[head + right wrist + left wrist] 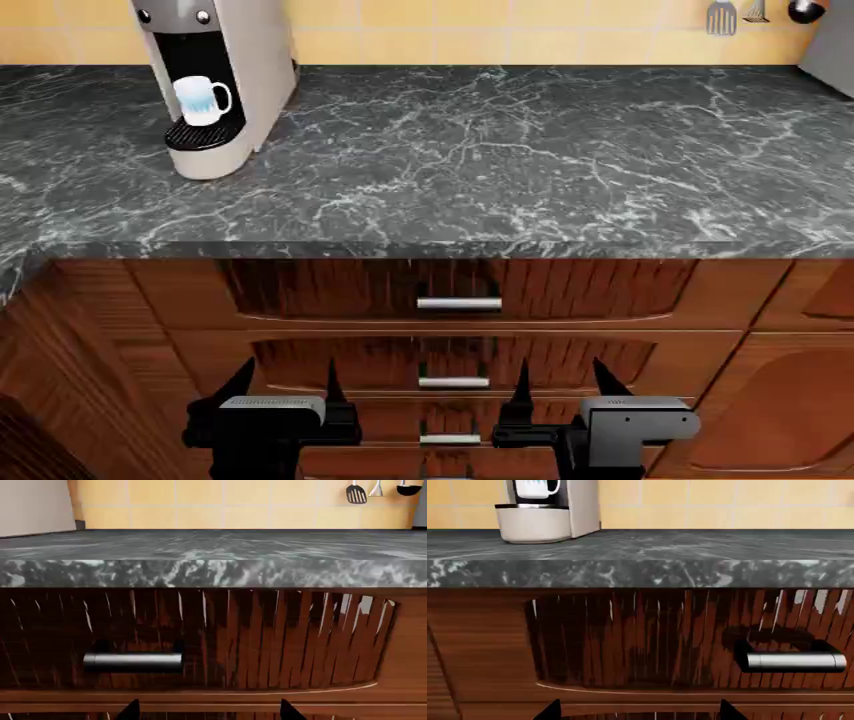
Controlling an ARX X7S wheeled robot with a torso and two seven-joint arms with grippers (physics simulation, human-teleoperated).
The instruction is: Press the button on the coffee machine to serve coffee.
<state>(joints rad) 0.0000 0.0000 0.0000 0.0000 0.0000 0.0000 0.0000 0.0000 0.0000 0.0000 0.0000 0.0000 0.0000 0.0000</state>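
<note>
The coffee machine point(220, 80) was seen at the far left of the dark marble counter point(534, 150), against the tiled wall, with a white mug point(200, 100) set in its front recess. Below the counter edge, before the wooden drawers point(454, 300), the left gripper point(287, 385) and the right gripper point(558, 385) were held with fingers spread apart, nothing grasped, well apart from the machine.

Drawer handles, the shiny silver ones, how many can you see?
3, stacked down the cabinet front below the counter: top handle, middle handle, bottom handle between the grippers. Any lower ones would be out of view.
</note>
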